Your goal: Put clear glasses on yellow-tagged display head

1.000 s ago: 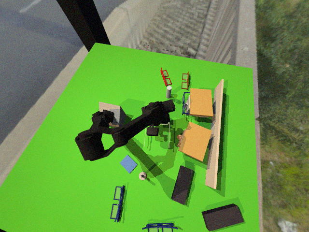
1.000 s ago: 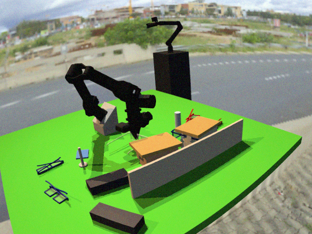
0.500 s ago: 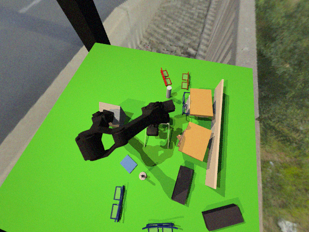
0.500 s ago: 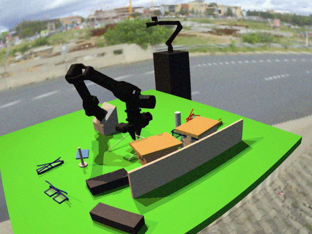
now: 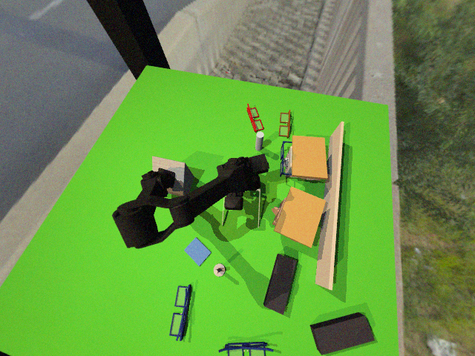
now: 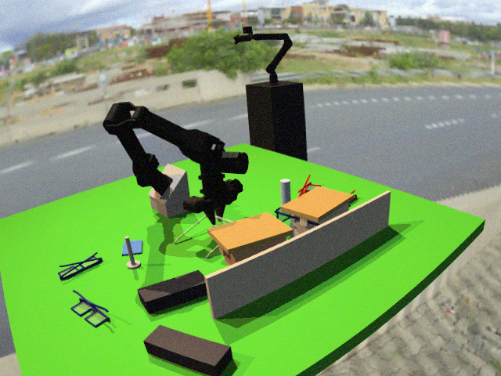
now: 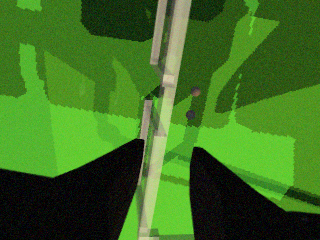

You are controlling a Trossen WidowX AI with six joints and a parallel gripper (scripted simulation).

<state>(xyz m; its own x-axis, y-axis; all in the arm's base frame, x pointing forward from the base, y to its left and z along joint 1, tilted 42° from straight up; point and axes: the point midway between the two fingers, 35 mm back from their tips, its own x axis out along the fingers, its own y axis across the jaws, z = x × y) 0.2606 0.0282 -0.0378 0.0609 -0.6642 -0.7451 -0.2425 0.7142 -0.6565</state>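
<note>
The clear glasses [image 5: 259,208] [image 6: 189,229] [image 7: 175,55] are under the arm; the top view shows two thin pale temples. My gripper [image 6: 217,219] [image 7: 167,152] points down, partly open, with the pale top bar of the frame between its fingers. Green shows between bar and right finger; the bar is nearer the left. Whether the glasses touch the table is unclear. A brownish head [image 5: 275,210] is mostly hidden under an orange slab [image 5: 300,216] [image 6: 250,230]. A pale head under the other orange slab [image 5: 309,156] [image 6: 317,202] wears blue glasses [image 5: 282,159]. No yellow tag is visible.
A long upright board [image 5: 333,214] [image 6: 299,258] stands behind the heads. A grey cylinder [image 5: 259,141] [image 6: 285,192] stands near the blue-spectacled head. A grey angled block [image 6: 174,198], a small post [image 6: 129,252], dark boxes [image 5: 280,283] [image 5: 342,333] and other glasses stand or lie around.
</note>
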